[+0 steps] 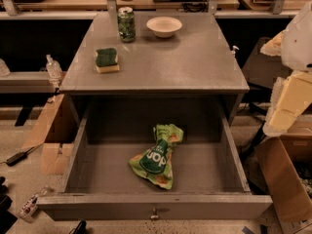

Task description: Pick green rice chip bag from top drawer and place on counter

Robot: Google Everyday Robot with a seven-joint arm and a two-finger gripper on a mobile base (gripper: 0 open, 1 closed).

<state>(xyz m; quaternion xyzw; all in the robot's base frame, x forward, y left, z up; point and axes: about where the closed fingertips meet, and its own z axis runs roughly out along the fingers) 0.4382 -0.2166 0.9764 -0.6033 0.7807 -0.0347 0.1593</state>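
The green rice chip bag (157, 157) lies crumpled on the floor of the open top drawer (97, 167), a little right of its middle, logo up. The drawer is pulled fully out, with its small knob (154, 213) at the middle of the front panel. The counter (185, 62) is the grey cabinet top above it. My gripper (288, 104) shows as white and cream parts at the right edge of the view, beside the cabinet's right side. It is above and to the right of the drawer, apart from the bag and holding nothing I can see.
On the counter stand a green soda can (126, 24) and a white bowl (164, 26) at the back, and a green-topped yellow sponge (107, 60) at the left. Cardboard boxes sit on the floor at the left (53, 140) and right (287, 179). Wooden benches run behind.
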